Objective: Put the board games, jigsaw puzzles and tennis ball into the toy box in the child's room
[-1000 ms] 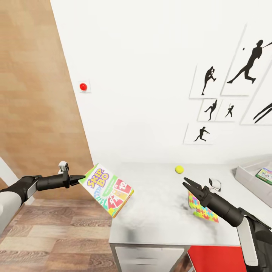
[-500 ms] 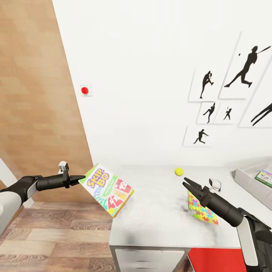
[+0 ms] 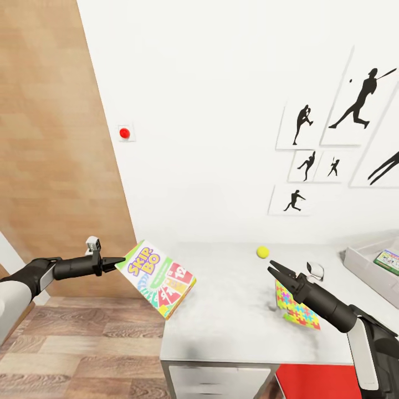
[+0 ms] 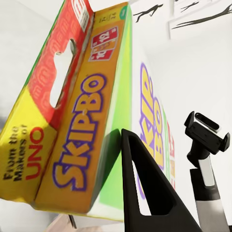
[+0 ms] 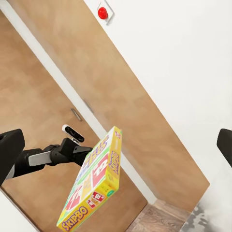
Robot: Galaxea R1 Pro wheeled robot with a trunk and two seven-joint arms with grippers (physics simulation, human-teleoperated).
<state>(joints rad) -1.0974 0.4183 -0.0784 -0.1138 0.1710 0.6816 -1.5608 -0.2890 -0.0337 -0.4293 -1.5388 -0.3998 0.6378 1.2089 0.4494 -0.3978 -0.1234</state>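
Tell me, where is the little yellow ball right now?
In the head view the tennis ball sits on the table near the white wall, just beyond the right gripper and the jigsaw puzzle, with the toy box off to the right.

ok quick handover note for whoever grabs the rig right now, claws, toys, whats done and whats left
Left claw: shut on the yellow-and-green Skip-Bo game box, held tilted in the air off the near-left corner of the pale grey table.
Right claw: open, empty, above the table near the multicoloured jigsaw board.
Small yellow-green tennis ball: on the table by the wall.
Light grey toy box: at the table's right end, with one green printed item already inside.
Left: Skip-Bo box, jigsaw board, ball; other toys not accounted for here.
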